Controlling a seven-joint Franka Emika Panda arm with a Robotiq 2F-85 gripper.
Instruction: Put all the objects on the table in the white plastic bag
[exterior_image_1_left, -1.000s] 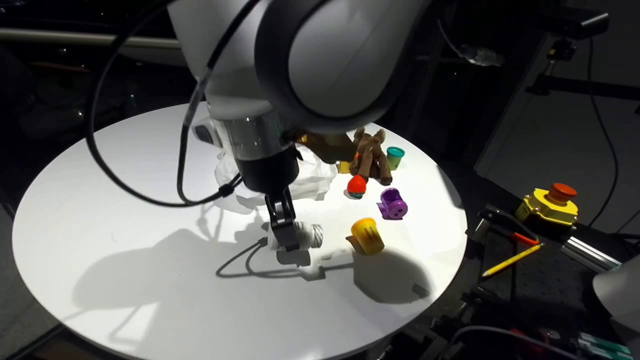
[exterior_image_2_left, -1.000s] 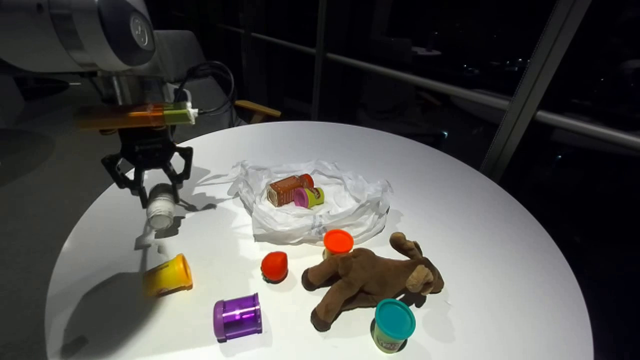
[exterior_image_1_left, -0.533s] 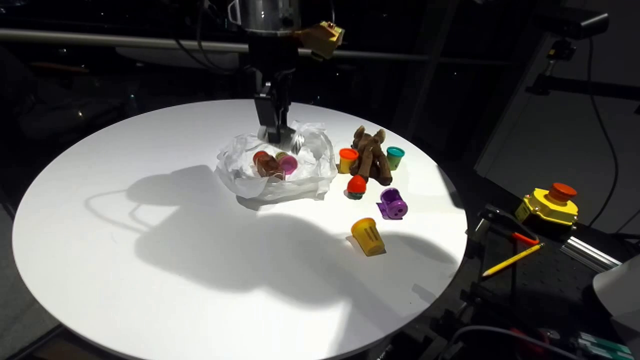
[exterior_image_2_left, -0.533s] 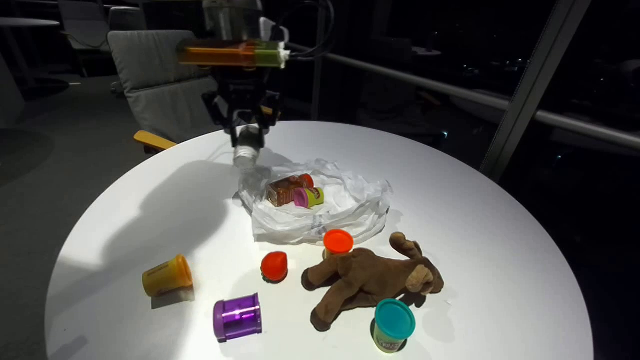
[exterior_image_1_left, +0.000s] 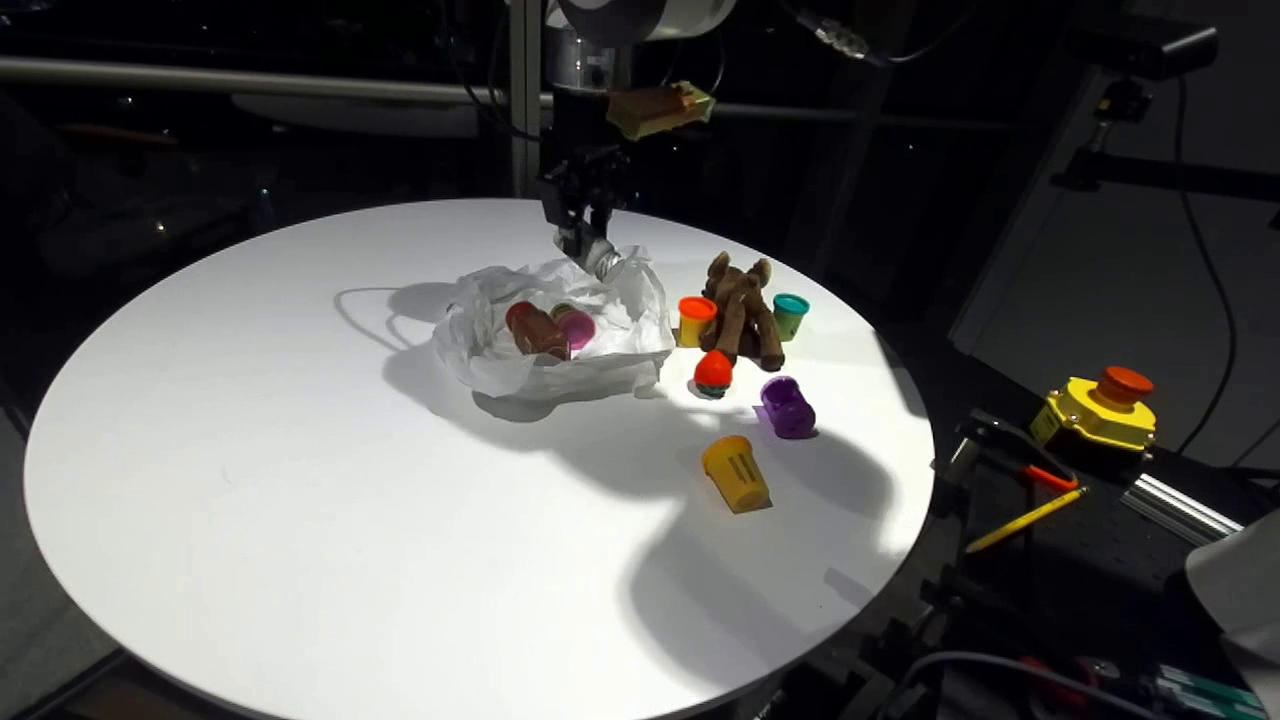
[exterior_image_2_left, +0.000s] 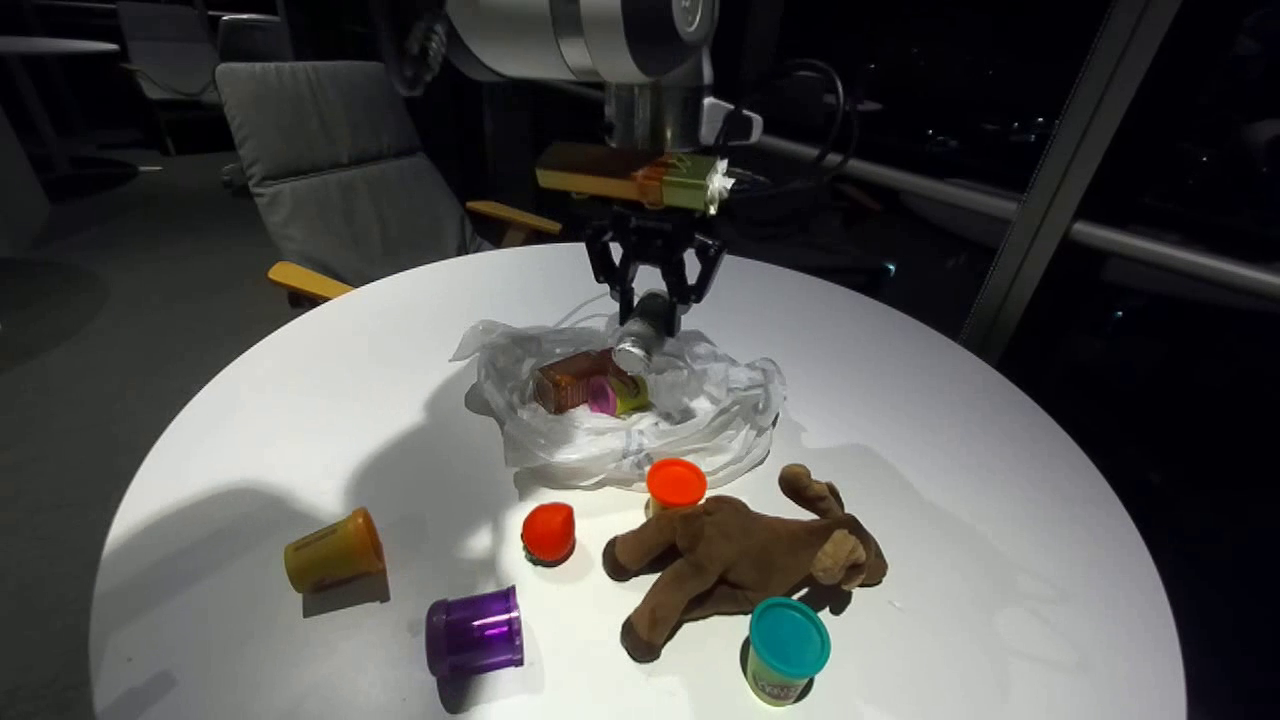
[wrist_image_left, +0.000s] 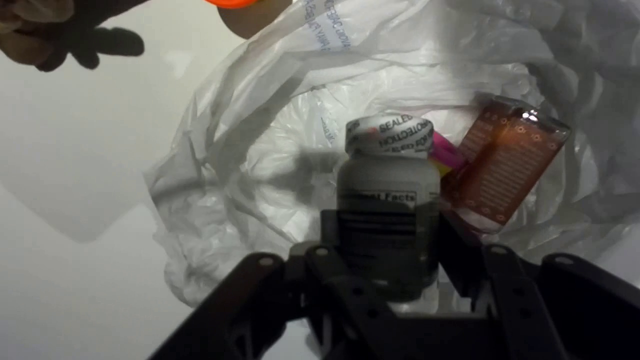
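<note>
My gripper (exterior_image_2_left: 650, 312) is shut on a white bottle (exterior_image_2_left: 636, 350), which it holds tilted just above the white plastic bag (exterior_image_2_left: 565, 455). In the wrist view the bottle (wrist_image_left: 390, 170) sits between both fingers, over the bag's opening. Inside the bag lie a brown box-like container (exterior_image_2_left: 568, 382) and a pink-lidded tub (exterior_image_2_left: 603, 396). On the table outside are a yellow tub on its side (exterior_image_2_left: 330, 555), a purple jar (exterior_image_2_left: 475, 632), a red strawberry (exterior_image_2_left: 549, 532), a red-lidded tub (exterior_image_2_left: 677, 482), a brown plush animal (exterior_image_2_left: 745, 555) and a teal-lidded tub (exterior_image_2_left: 787, 640).
The round white table (exterior_image_1_left: 330, 540) carries everything. The red-lidded tub and plush stand close to the bag's edge. A chair (exterior_image_2_left: 320, 170) stands behind the table. A yellow emergency-stop box (exterior_image_1_left: 1095, 415) and a pencil (exterior_image_1_left: 1025, 520) lie on a dark surface beside it.
My gripper has carried the white bottle from near the yellow tub, past the bag's edge, to above the bag. The objects on the table have not moved.
</note>
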